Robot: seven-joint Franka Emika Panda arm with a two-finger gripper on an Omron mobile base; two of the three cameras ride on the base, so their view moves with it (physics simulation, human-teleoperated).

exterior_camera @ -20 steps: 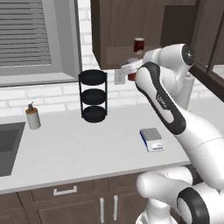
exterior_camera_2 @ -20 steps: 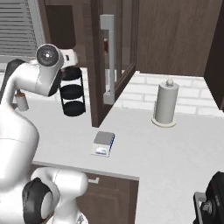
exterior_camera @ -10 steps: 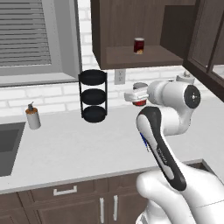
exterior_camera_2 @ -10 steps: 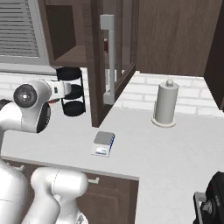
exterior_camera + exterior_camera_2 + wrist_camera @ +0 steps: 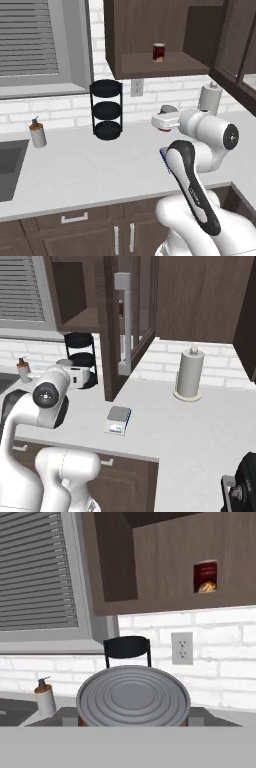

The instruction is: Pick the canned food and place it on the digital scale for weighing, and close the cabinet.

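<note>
Can: the can (image 5: 133, 698) sits right up against the hand camera, silver ribbed lid facing it, carried above the counter (image 5: 90, 165).
Gripper: the gripper (image 5: 163, 120) pinches the can across its sides.
Handling: rigid, smooth metal, likely slippery; the mid-wall hold looks best.
Scale: the scale (image 5: 118, 420) waits near the open cabinet (image 5: 120, 331).

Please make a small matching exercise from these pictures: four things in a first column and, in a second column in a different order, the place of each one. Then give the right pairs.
Things:
1. canned food
2. digital scale
3. maroon can
4. paper towel roll

Places:
A. on the shelf of the open cabinet
B. held in the jaws of the gripper, above the counter
C. upright on the counter near the brick wall
D. flat on the counter, near its front edge

Pairs: 1-B, 2-D, 3-A, 4-C
</note>
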